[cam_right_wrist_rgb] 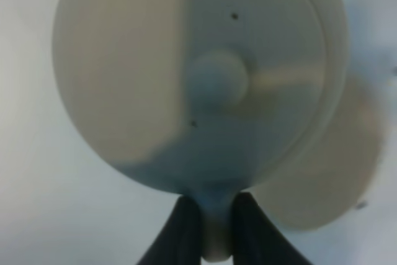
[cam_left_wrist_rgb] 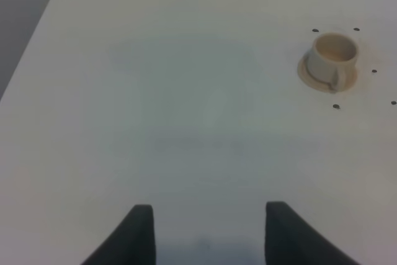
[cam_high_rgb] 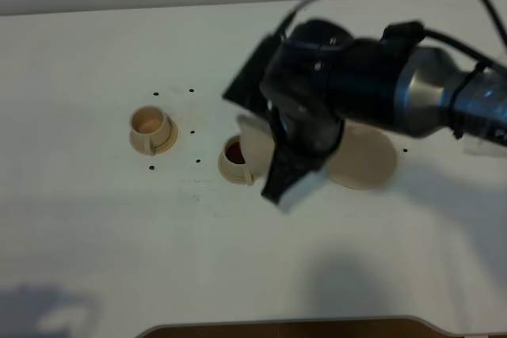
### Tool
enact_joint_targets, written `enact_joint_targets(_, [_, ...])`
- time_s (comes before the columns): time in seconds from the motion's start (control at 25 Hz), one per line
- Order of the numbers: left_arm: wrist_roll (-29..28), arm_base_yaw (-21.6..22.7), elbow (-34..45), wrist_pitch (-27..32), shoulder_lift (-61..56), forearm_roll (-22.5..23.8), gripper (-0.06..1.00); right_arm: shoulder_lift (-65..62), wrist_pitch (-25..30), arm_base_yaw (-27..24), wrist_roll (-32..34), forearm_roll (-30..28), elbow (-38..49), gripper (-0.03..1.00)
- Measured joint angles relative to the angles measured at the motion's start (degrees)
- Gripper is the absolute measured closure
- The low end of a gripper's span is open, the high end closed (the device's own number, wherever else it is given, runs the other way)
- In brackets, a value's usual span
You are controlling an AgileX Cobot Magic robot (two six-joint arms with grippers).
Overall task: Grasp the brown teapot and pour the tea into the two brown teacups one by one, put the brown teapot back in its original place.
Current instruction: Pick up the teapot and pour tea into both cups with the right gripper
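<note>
The brown teapot (cam_high_rgb: 255, 146) hangs tilted in my right gripper (cam_high_rgb: 283, 178), its spout side over the nearer teacup (cam_high_rgb: 234, 157), which holds dark reddish tea (cam_high_rgb: 234, 150). The arm hides most of the pot. In the right wrist view the lid and knob (cam_right_wrist_rgb: 217, 82) fill the frame and the right gripper (cam_right_wrist_rgb: 211, 231) is shut on the pot's handle. The other teacup (cam_high_rgb: 150, 128) stands on its saucer at the left, pale inside; it also shows in the left wrist view (cam_left_wrist_rgb: 332, 57). The wide round saucer (cam_high_rgb: 366, 157) lies bare. My left gripper (cam_left_wrist_rgb: 208, 234) is open and empty over the table.
Small black dots (cam_high_rgb: 152, 168) mark the white table around the left cup. The table's front edge (cam_high_rgb: 277, 326) runs along the bottom of the exterior view. The right arm (cam_high_rgb: 372, 85) reaches across the middle from the right.
</note>
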Motion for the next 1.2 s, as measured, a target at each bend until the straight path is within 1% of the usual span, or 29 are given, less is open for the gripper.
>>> enact_joint_targets(0.2, [0.00, 0.00, 0.00, 0.00, 0.00, 0.00, 0.50, 2.79, 0.61, 0.05, -2.99, -2.39, -8.93, 0.84])
enact_joint_targets(0.48, [0.00, 0.00, 0.00, 0.00, 0.00, 0.00, 0.50, 16.02, 1.63, 0.05, -12.05, -2.98, -25.89, 0.84])
enact_joint_targets(0.64, [0.00, 0.00, 0.00, 0.00, 0.00, 0.05, 0.50, 22.50, 1.63, 0.39, -17.01, -5.09, -33.12, 0.84])
enact_joint_targets(0.72, [0.00, 0.00, 0.00, 0.00, 0.00, 0.05, 0.50, 24.89, 1.57, 1.01, -18.96, -7.63, -34.75, 0.84])
enact_joint_targets(0.92, [0.00, 0.00, 0.00, 0.00, 0.00, 0.05, 0.50, 28.16, 0.60, 2.68, -22.59, -13.36, -35.26, 0.84])
enact_joint_targets(1.2, [0.00, 0.00, 0.00, 0.00, 0.00, 0.05, 0.50, 30.89, -1.83, 4.53, -23.44, -23.27, -35.26, 0.84])
